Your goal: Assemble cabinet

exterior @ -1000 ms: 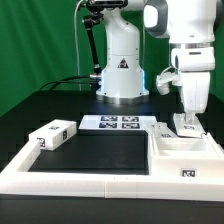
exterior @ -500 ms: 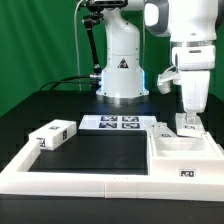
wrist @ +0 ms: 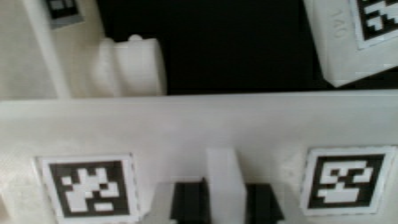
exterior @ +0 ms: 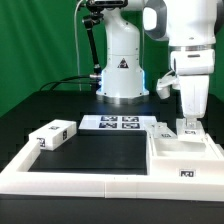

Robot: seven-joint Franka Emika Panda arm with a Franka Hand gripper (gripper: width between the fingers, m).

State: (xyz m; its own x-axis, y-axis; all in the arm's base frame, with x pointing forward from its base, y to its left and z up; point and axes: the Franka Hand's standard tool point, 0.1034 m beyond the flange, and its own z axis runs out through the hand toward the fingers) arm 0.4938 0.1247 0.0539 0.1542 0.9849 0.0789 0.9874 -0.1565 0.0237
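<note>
One cabinet body (exterior: 185, 158) sits at the exterior view's right on the desk (exterior: 95, 155), and my claw (exterior: 185, 122) is down on a separate tagged panel at its far side. In the wrist view my pads (wrist: 187, 203) press either side of a thin white rib (wrist: 222, 175), so I judge myself clenched on it. That rib is a narrow hold. If I pull or turn, I think it could slip, or the panel could tip and catch the white rail (exterior: 80, 188).

By my count there are two tags flanking the rib, one loose drawer block (exterior: 55, 133) well apart at the exterior view's left, and one marker board (exterior: 117, 123) carrying four tags.
</note>
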